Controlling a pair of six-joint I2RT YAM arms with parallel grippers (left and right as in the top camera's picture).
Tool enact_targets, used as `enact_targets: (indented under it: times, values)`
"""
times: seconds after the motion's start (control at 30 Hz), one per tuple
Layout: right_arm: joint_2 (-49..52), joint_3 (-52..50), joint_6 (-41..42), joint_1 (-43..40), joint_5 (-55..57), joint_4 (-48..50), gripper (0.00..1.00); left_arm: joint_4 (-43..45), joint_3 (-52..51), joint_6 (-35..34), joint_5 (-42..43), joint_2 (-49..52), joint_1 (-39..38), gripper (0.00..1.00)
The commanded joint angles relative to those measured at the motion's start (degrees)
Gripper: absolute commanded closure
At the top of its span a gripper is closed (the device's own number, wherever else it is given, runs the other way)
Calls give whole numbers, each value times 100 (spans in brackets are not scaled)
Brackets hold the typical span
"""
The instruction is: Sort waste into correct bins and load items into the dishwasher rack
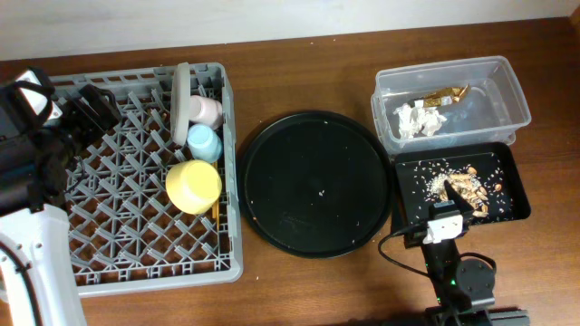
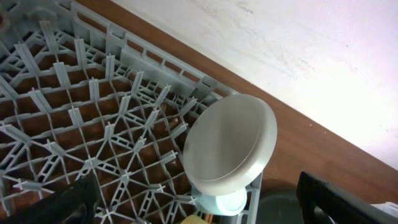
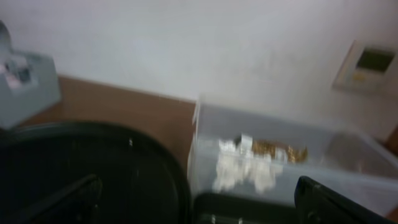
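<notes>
The grey dishwasher rack (image 1: 109, 244) holds the white plate (image 1: 182, 91) on edge, the pink cup (image 1: 208, 110), the light-blue cup (image 1: 204, 142) and the yellow bowl (image 1: 193, 186). A thin wooden piece (image 1: 216, 210), perhaps the chopsticks, shows beside the bowl. The clear tub (image 1: 498, 95) holds the white napkin (image 1: 419, 119) and the gold wrapper (image 1: 442, 96). The black rectangular tray (image 1: 503, 163) holds rice and brown scraps (image 1: 464, 186). My left gripper (image 1: 95, 104) is open and empty over the rack's far left, facing the plate (image 2: 230, 146). My right gripper (image 1: 450, 204) is open and empty at the black tray's near edge.
A large round black tray (image 1: 317, 181) lies between the rack and the bins, with a few crumbs on it. It also shows in the right wrist view (image 3: 93, 168), left of the clear tub (image 3: 348, 162). A pale wall runs along the table's far edge.
</notes>
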Motion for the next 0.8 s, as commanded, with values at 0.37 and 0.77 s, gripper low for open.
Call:
enact_targets:
  times: [0.37, 0.77]
  values:
    - [-59, -28, 1464, -446, 629, -155, 1, 13, 17, -55, 61, 35, 4, 1]
    - [-57, -28, 1464, -446, 629, -155, 1, 13, 17, -55, 61, 35, 4, 0]
